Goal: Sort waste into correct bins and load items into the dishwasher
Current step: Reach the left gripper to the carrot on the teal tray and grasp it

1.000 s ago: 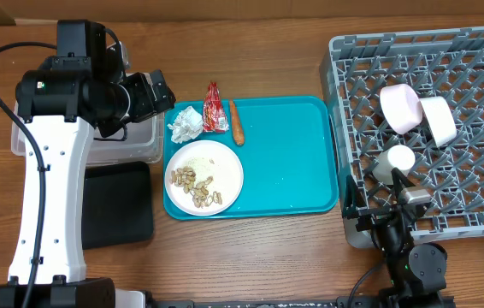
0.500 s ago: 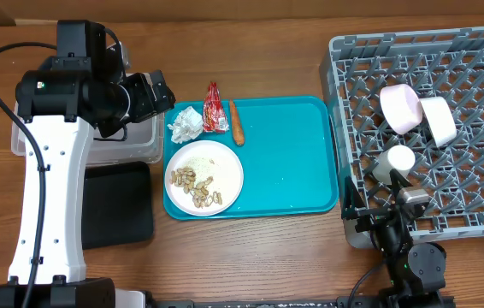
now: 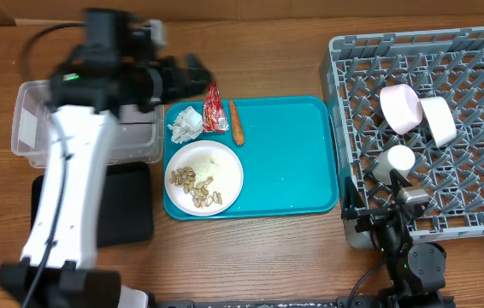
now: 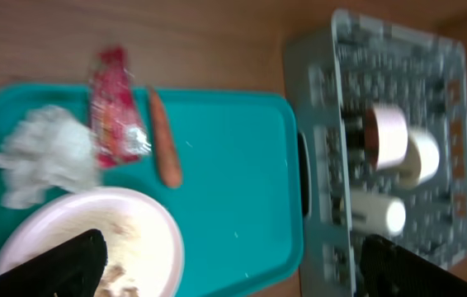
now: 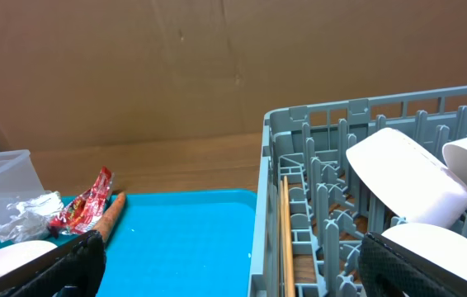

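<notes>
On the teal tray lie a crumpled paper ball, a red wrapper, an orange-brown stick and a white plate with peanut shells. My left gripper is open and empty, above the table just beyond the tray's far left corner. The grey rack holds a pink bowl, a white bowl, a cup and chopsticks. My right gripper is open and empty at the rack's near left corner.
The clear tub stands left of the teal tray, partly under my left arm. The black tray lies in front of it. A cardboard wall backs the table.
My left arm has swung right, from over the clear tub to the teal tray's far left corner. The right arm and all objects have not moved.
</notes>
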`<state>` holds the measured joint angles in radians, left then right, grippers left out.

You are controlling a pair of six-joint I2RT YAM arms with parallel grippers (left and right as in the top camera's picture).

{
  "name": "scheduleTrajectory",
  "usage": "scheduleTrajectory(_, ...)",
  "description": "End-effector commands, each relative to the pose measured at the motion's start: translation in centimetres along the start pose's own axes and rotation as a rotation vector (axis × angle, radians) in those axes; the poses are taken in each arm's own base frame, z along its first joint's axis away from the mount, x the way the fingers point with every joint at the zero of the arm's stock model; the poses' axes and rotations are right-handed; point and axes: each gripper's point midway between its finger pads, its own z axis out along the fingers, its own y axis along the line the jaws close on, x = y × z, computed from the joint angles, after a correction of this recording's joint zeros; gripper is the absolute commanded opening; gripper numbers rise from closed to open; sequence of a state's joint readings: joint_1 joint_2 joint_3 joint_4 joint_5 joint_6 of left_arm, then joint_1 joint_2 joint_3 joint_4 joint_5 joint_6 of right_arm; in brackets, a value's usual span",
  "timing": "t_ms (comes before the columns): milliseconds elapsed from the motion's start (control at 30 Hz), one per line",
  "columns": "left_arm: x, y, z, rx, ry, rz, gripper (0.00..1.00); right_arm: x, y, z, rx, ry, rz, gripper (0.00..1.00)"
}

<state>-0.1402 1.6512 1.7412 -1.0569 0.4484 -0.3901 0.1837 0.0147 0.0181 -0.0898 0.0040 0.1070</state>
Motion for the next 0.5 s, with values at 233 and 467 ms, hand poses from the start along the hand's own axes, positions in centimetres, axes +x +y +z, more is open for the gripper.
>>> scheduleTrajectory(233, 2.9, 2.5, 15.3, -0.415, 0.068, 0.176, 0.67, 0.1, 0.0, 0.0, -0.004, -0.007, -0.003, 1.0)
scheduleTrajectory(467, 4.9, 5.7, 22.2, -0.426, 0.134, -0.014, 0.71, 0.1, 0.0, 0.0, -0.004, -0.007, -0.003, 1.0)
